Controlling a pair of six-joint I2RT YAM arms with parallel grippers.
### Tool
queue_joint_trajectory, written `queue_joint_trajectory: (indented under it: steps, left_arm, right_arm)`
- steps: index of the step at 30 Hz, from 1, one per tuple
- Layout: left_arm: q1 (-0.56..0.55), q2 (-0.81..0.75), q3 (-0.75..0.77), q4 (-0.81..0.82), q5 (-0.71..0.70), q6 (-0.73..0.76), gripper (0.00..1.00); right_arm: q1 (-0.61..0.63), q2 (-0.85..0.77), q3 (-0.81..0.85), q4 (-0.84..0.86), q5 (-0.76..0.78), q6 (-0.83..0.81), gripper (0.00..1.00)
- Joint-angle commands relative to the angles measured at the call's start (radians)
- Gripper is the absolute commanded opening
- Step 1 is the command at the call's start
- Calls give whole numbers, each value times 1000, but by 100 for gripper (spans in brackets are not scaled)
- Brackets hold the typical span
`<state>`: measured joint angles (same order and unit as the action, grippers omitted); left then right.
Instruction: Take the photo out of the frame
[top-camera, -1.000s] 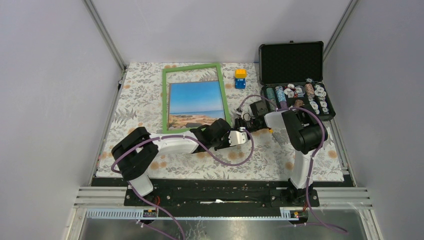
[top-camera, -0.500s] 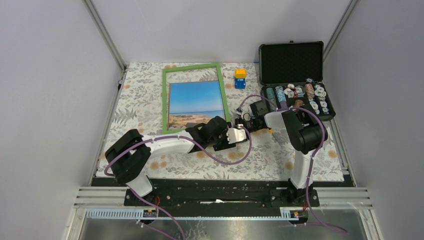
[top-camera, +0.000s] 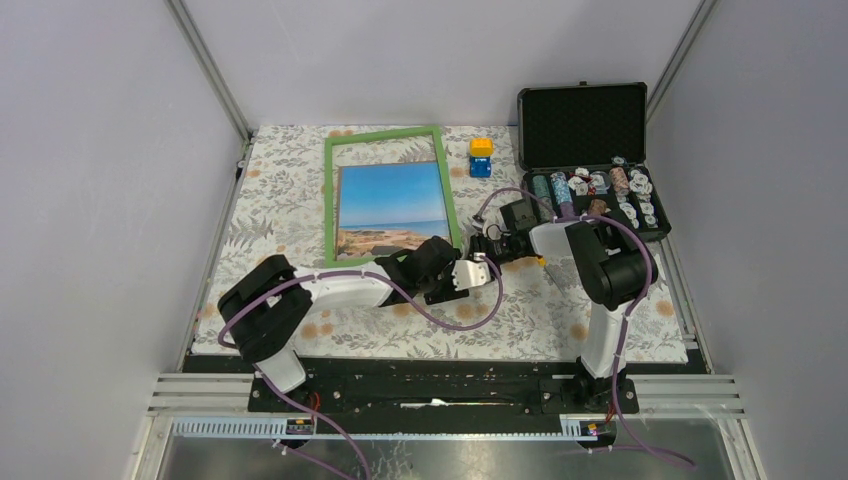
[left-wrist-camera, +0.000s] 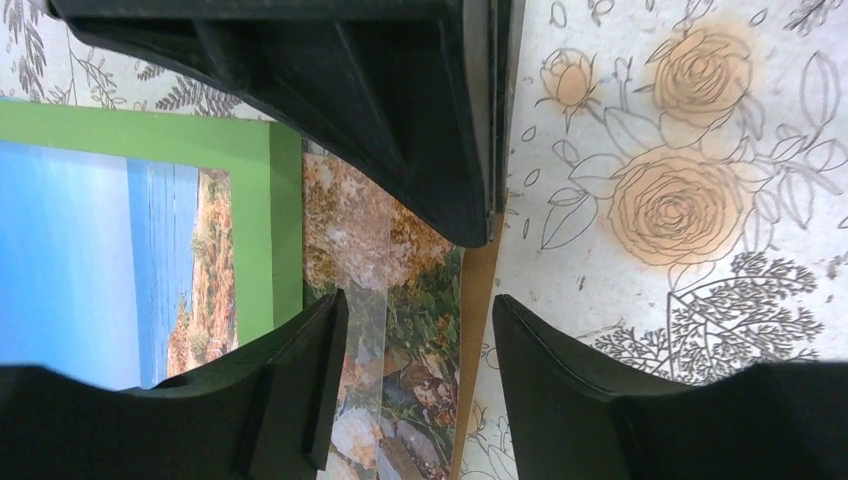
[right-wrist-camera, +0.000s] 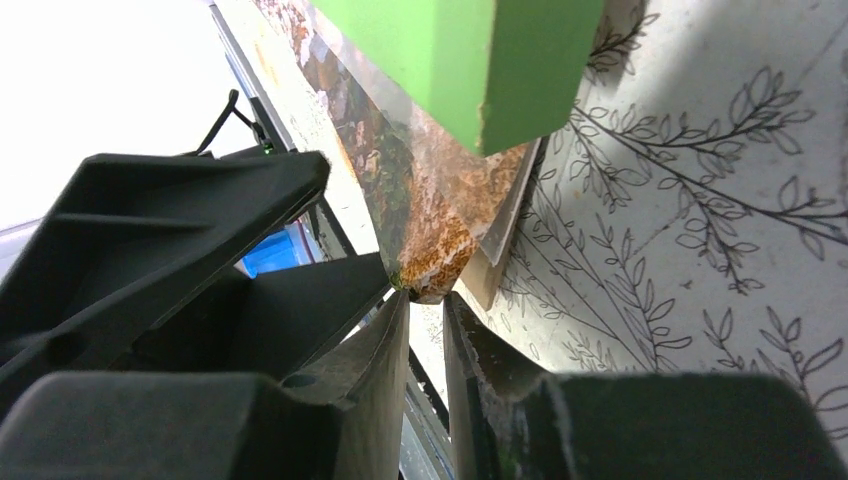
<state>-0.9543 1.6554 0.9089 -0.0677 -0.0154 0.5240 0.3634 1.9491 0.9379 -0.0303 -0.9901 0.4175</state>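
Note:
The frame (top-camera: 331, 200) lies flat on the floral cloth, green border up. The photo (top-camera: 390, 205), a seaside print, sits inside it. Its rocky end (left-wrist-camera: 390, 250) pokes out past the green border (left-wrist-camera: 285, 230) at the near right corner, over the brown board (left-wrist-camera: 478, 300). My left gripper (left-wrist-camera: 415, 385) is open, its fingers standing either side of that exposed strip, touching nothing. My right gripper (right-wrist-camera: 425, 300) is shut on the photo's corner (right-wrist-camera: 440, 255), just below the frame's green corner (right-wrist-camera: 480, 60). From above, both grippers, left (top-camera: 462, 268) and right (top-camera: 484, 247), meet at that corner.
An open black case (top-camera: 590, 150) with poker chips stands at the back right. A yellow and blue block (top-camera: 481, 157) lies between it and the frame. The floral cloth (top-camera: 560, 310) covers the table, with grey walls close on both sides.
My left gripper has opened, letting go of the photo's end, and its arm has shifted slightly. The right gripper keeps its pinch on the corner. Frame and photo lie as before.

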Motion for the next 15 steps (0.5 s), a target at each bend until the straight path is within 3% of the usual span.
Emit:
queue_joint_trajectory:
  steps: [1, 15]
  left_arm:
    - [15, 4, -13, 60, -37, 10, 59]
    - [22, -19, -57, 100, -109, 8, 49]
  right_arm:
    - [0, -60, 15, 21, -40, 9, 26]
    - [0, -62, 17, 21, -41, 9, 26]
